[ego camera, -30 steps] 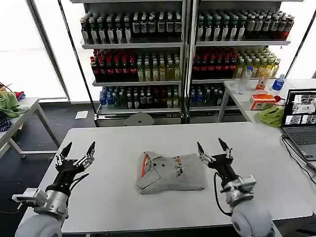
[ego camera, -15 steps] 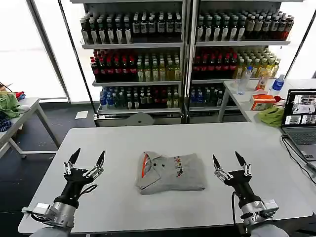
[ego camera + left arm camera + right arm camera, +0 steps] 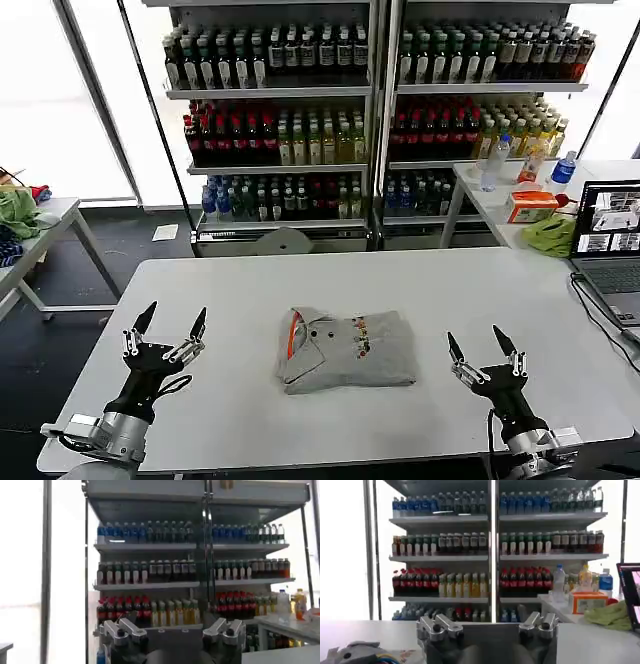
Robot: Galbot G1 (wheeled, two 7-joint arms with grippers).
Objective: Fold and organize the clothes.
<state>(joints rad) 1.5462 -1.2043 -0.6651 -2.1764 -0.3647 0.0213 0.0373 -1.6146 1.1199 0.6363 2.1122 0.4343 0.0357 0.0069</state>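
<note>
- One light grey short-sleeved shirt [image 3: 347, 350], folded into a compact rectangle, lying flat at the middle of the white table [image 3: 250, 290].
- Orange-lined collar turned to the left end of the fold; small multicolour chest print facing up near the centre.
- Left gripper [image 3: 166, 328] raised over the near left part of the table, well apart from the shirt, fingers spread wide in a V, holding nothing.
- Right gripper [image 3: 481, 349] raised over the near right part of the table, to the right of the shirt and not touching it, fingers likewise spread wide, holding nothing.
- Beyond the table, tall shelves of bottled drinks [image 3: 370, 110].
- On a side table at far right, a lime-green cloth [image 3: 551, 236] next to an open laptop [image 3: 607, 240].
- From the right wrist camera, a corner of the grey shirt [image 3: 362, 653] visible low on the table.
</note>
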